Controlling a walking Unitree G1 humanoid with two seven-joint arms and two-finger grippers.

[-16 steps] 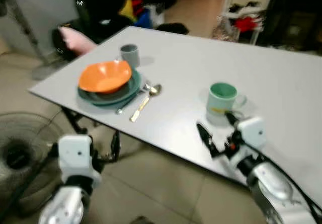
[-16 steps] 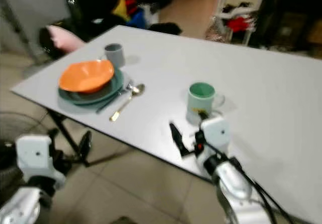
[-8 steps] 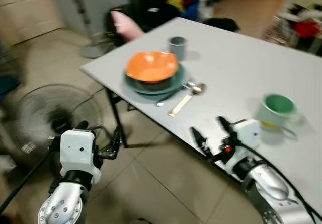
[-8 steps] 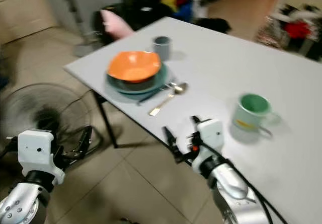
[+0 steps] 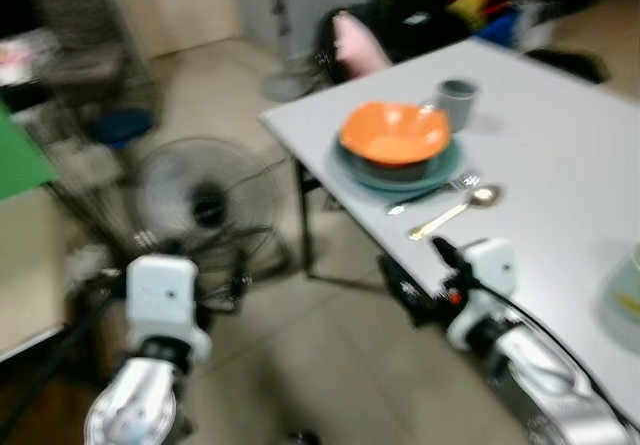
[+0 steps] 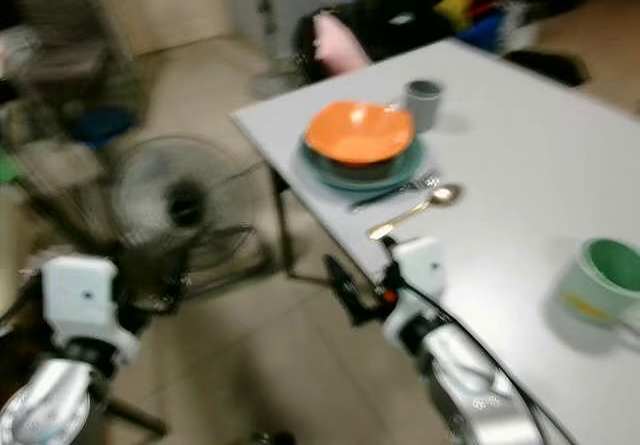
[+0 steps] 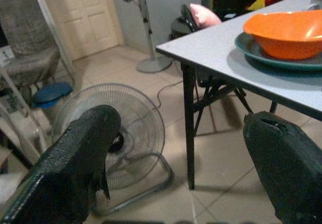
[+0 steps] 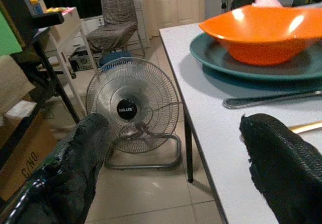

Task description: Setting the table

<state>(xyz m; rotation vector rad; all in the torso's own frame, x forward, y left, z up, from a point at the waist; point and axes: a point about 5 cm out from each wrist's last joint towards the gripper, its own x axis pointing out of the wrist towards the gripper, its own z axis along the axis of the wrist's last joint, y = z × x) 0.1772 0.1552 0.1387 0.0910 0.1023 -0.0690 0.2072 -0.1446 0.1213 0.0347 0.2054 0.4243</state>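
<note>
Head view: the orange bowl (image 5: 394,133) sits nested on its green plate (image 5: 397,170) at upper right, cutlery alongside, as a place setting. Left wrist view: left end effector (image 7: 183,168) spread wide, empty. Right wrist view: right end effector (image 8: 173,171) likewise wide by the bench (image 8: 211,118) edge.

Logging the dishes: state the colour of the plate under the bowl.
Dark teal plate, clearest in the right wrist view.

Home dining area: set table (image 6: 520,155), floor fan (image 8: 133,110), chair (image 7: 27,43), tiled floor.
</note>
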